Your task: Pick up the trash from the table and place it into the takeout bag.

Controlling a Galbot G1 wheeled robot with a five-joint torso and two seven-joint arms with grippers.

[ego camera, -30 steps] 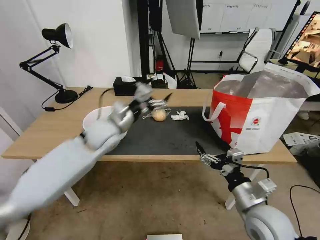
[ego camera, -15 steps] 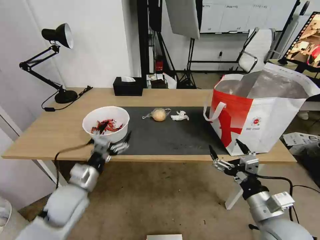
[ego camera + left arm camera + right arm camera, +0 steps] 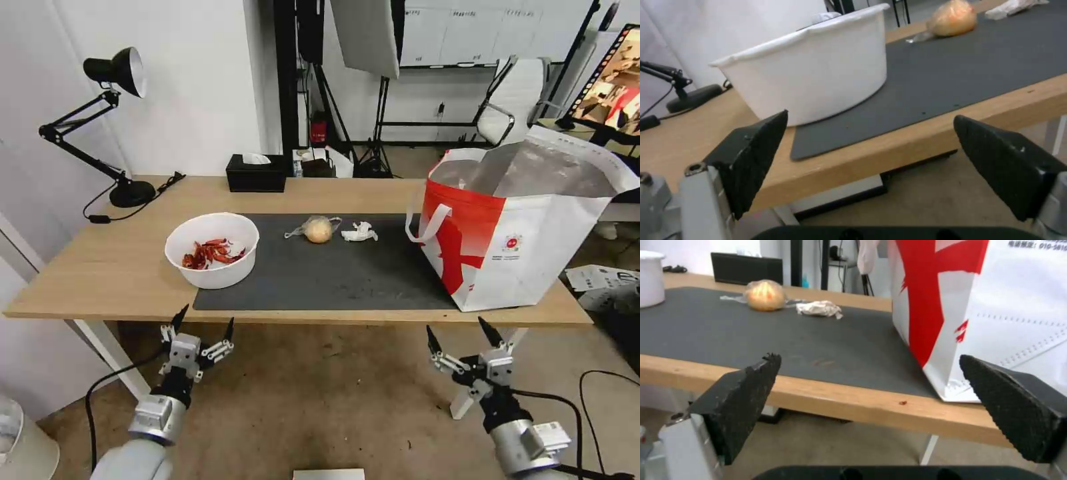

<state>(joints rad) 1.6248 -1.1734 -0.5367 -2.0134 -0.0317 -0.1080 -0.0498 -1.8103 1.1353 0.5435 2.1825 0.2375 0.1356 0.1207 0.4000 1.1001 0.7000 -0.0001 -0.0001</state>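
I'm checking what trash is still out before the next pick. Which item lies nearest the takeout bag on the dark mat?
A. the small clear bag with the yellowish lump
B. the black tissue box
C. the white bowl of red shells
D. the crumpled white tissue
D: the crumpled white tissue lies closest to the takeout bag, with the small clear bag next and the white bowl farthest along the mat.

Even, bright indoor light is falling from above, leaving only soft shadows under the bench (image 3: 100,267). The head view is bending straight lines near its edges. Nearby end effector fingers (image 3: 751,156) are looking slightly soft in the wrist views.
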